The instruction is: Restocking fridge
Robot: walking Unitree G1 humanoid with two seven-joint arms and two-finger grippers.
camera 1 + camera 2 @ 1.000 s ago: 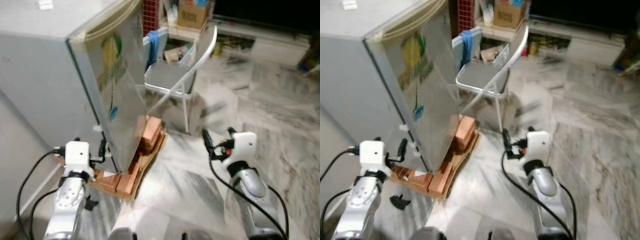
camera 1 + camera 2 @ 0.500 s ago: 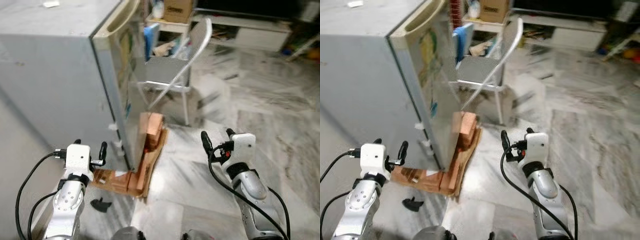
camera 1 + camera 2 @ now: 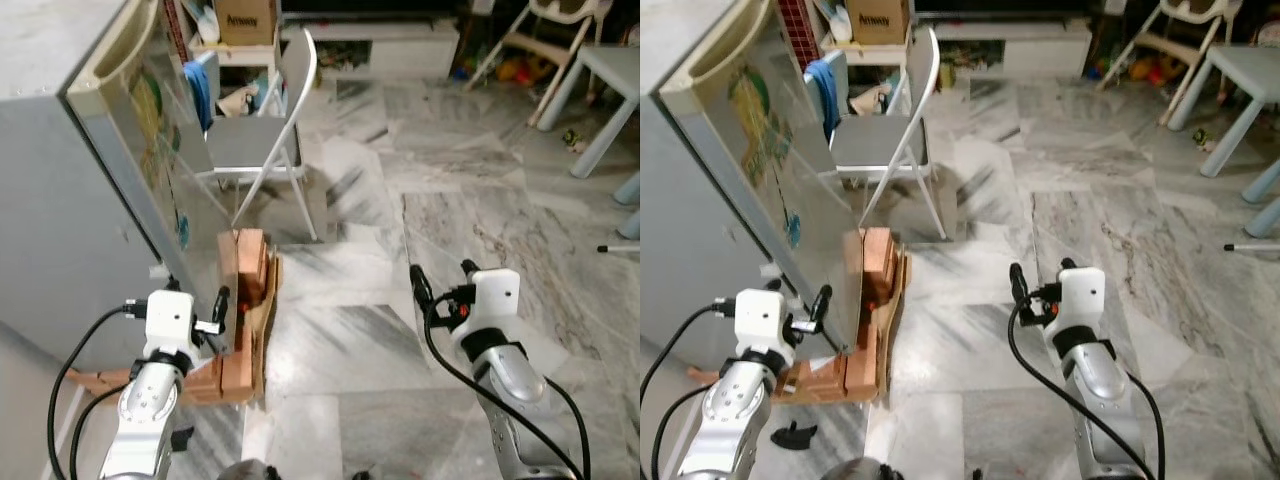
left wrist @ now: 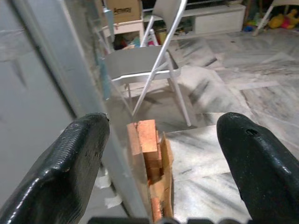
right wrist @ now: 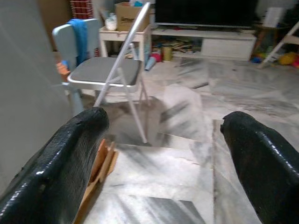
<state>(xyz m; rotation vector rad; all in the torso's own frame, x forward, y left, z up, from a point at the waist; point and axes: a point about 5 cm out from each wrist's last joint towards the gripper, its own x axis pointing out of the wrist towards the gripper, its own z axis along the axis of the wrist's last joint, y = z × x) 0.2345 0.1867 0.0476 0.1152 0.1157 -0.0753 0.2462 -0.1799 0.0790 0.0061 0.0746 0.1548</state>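
floor [image 3: 440, 200]: grey marble | fridge [image 3: 70, 180] shut, on bricks [image 3: 240, 300] | chair [image 3: 255, 130] beside | box [image 3: 245, 18] on shelf | left gripper [image 4: 159, 154], right gripper [image 5: 161, 149]: fingers wide, empty

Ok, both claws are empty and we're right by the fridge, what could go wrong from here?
The left claw hangs open right beside the fridge door, so a swing could knock it. The wood blocks and cardboard under the fridge jut onto the floor, a likely trip point. The folding chair stands close in front, crowding the door's swing.
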